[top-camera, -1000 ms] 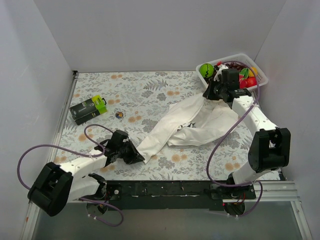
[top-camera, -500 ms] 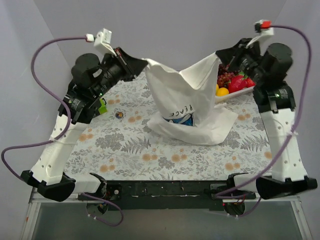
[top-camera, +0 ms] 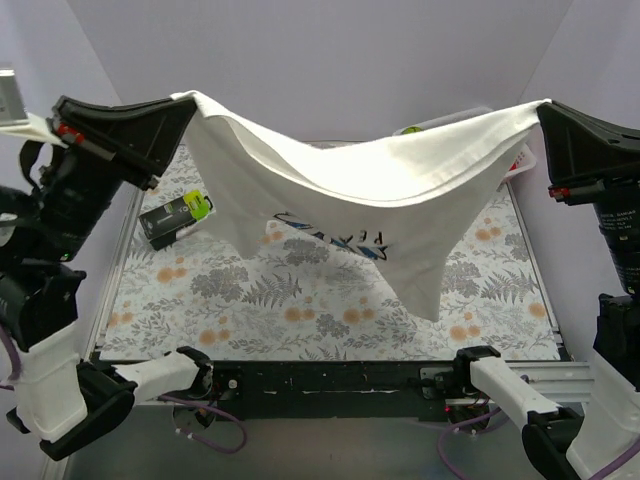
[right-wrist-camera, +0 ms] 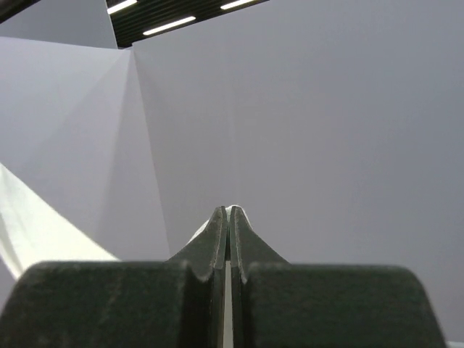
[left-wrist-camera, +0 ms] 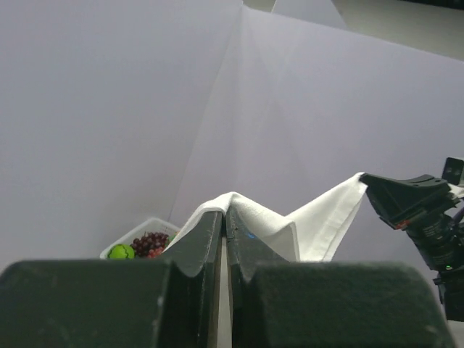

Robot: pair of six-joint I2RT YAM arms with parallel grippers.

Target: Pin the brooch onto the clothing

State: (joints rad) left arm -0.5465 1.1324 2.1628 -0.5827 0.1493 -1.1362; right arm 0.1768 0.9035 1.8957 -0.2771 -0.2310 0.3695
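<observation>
Your left gripper [top-camera: 188,102] is clenched on one corner of the white short-sleeved T-shirt [top-camera: 350,180] and your right gripper [top-camera: 543,106] is clamped on the opposite corner. The cloth's long axis therefore runs straight across between them, sagging in the middle. It hangs above and to the right of the black-and-green box [top-camera: 177,216]. The tiny round dark brooch shows nowhere. The shirt's drooping flap just right of the box may hide it, which would put it nearer your left arm.

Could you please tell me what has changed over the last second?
Both arms rose, and the left gripper and right gripper, already shut on it, raised the white short-sleeved T-shirt from the floral table and stretched it wide in the air. The black and green box stayed put.
</observation>
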